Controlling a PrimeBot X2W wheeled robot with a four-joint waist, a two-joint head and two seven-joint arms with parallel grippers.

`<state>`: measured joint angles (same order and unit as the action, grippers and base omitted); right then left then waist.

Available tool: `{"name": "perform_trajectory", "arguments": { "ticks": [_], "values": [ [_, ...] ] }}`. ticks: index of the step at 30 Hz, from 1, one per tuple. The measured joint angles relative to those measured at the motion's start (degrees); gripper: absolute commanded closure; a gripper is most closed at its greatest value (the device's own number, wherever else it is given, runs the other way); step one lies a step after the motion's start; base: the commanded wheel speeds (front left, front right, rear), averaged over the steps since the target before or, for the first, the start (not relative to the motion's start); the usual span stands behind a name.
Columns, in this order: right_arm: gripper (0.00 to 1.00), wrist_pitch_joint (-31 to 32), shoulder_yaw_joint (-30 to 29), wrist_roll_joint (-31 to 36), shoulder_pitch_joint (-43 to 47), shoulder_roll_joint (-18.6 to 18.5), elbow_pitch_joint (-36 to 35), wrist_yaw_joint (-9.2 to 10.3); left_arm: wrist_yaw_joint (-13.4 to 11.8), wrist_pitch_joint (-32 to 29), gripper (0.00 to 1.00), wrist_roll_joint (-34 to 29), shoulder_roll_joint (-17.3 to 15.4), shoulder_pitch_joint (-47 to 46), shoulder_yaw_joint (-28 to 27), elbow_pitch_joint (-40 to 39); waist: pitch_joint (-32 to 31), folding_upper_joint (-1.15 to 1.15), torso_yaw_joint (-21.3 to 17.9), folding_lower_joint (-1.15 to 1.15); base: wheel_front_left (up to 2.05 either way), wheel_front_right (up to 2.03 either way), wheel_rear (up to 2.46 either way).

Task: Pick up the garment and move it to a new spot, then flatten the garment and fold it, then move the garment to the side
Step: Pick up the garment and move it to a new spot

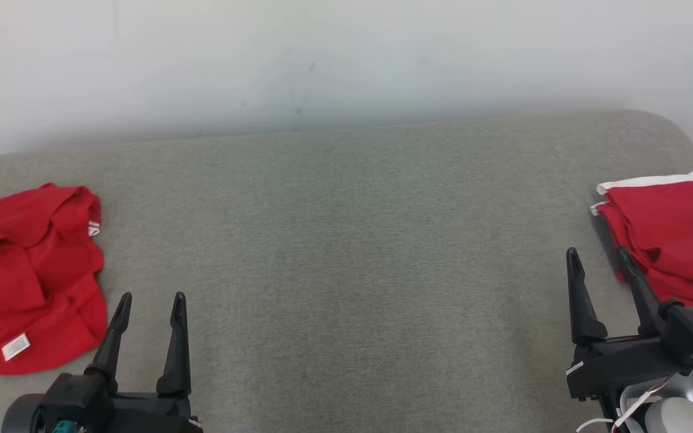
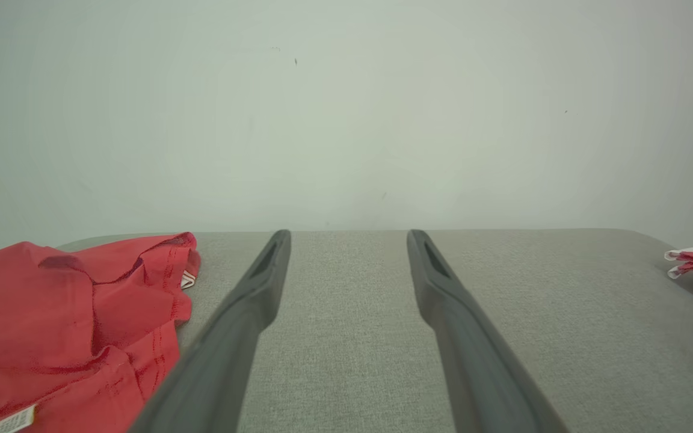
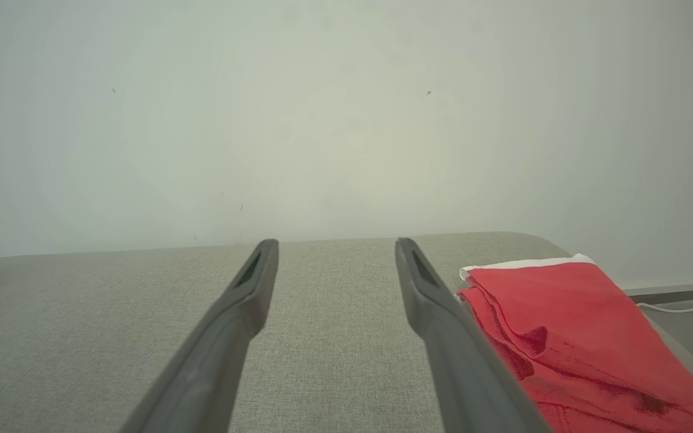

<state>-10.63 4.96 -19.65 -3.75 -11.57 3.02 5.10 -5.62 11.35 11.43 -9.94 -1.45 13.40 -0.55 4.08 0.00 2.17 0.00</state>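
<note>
Broadly, a pale wall (image 1: 346, 60) fills the twelve o'clock half of the head view, and below it a grey fabric-covered table (image 1: 346, 240) with rounded corners spreads across the rest. At nine o'clock a crumpled red garment (image 1: 27, 270) lies in a loose heap on the table's left edge. At three o'clock a folded red garment (image 1: 671, 234) with a white trimmed edge lies on the right edge, well apart from the first. At seven o'clock the left gripper (image 1: 153, 297) sits just beside the crumpled heap, fingers spread and grasping nothing. At four o'clock the right gripper (image 1: 598, 252) is likewise released and empty, its outer finger just beside the folded garment. A small white label (image 1: 15, 347) shows on the heap's near corner.
</note>
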Motion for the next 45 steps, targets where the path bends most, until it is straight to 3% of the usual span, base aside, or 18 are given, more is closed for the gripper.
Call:
{"name": "perform_trajectory", "arguments": {
  "ticks": [19,33,38,45],
  "values": [
    [0.00,1.87,5.97,0.74,-5.15,0.04,2.42,-3.63,-0.99,0.01,0.00,-0.91,0.27,4.66,-3.25,-2.32,1.23,0.00,14.75,0.00,0.00,0.00,0.00],
    [0.00,2.05,6.02,1.70,-4.94,-0.14,2.63,-3.57,-0.75,-1.82,0.00,-1.90,0.46,4.15,-1.65,-2.04,1.36,0.00,26.50,0.00,0.00,0.00,0.00],
    [0.00,2.36,5.91,2.31,-3.78,-0.48,0.69,-3.04,1.18,-3.56,0.00,-1.16,0.26,3.38,-0.79,-1.33,1.76,0.00,28.01,0.00,0.00,0.00,0.00],
    [0.00,4.52,4.93,4.08,-1.68,-3.79,-3.92,-2.48,5.67,-9.12,0.00,1.62,0.07,-4.02,1.51,2.48,4.18,0.00,28.22,0.00,0.00,0.00,0.00]
  ]
}}
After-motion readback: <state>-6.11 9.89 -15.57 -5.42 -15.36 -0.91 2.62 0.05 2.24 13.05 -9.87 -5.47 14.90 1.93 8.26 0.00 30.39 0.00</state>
